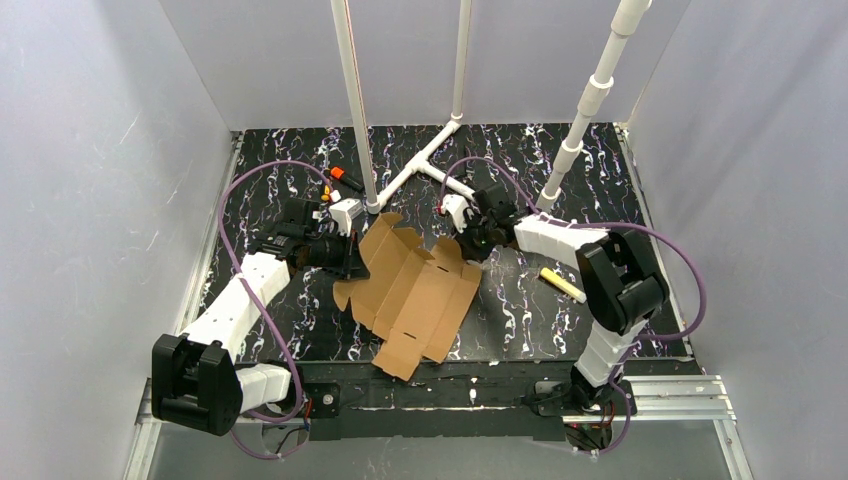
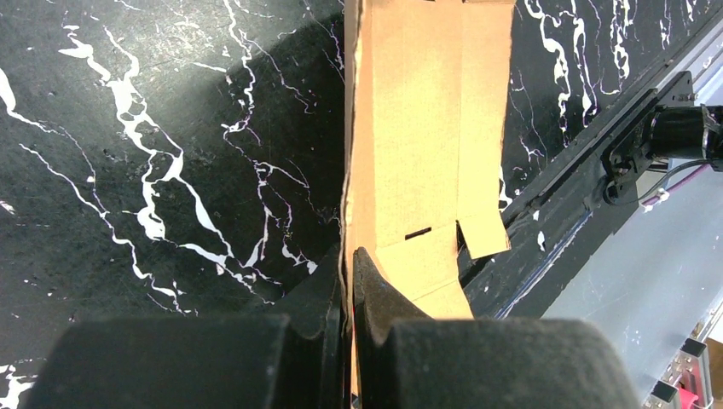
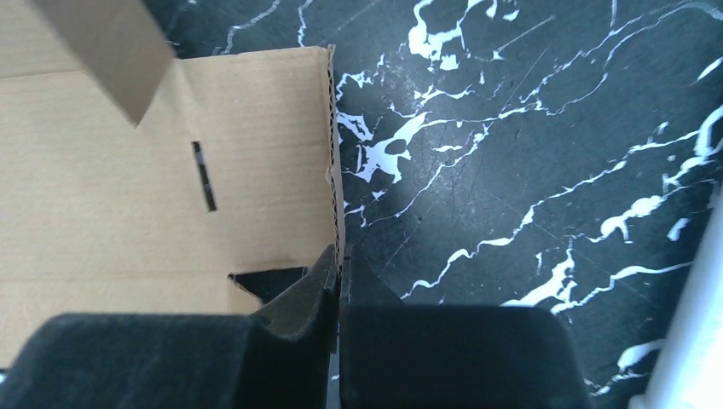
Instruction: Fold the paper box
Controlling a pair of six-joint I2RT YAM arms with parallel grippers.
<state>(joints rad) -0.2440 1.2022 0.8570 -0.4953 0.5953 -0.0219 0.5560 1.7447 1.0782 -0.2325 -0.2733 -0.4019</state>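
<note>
The paper box (image 1: 415, 290) is a flat brown die-cut cardboard sheet with flaps and slots, lying in the middle of the black marbled table. My left gripper (image 1: 352, 258) is at the sheet's left edge and shut on it; the left wrist view shows the thin cardboard (image 2: 426, 128) pinched between the black fingers of the gripper (image 2: 349, 256). My right gripper (image 1: 468, 245) is at the sheet's far right corner. In the right wrist view its jaws (image 3: 339, 256) are closed on the corrugated edge of the cardboard (image 3: 128, 196).
A yellow stick (image 1: 563, 284) lies on the table right of the sheet. Small orange and red items (image 1: 345, 180) sit at the back left. White pipes (image 1: 420, 165) stand at the back. White walls enclose the table; a metal rail (image 1: 660, 390) runs along the near edge.
</note>
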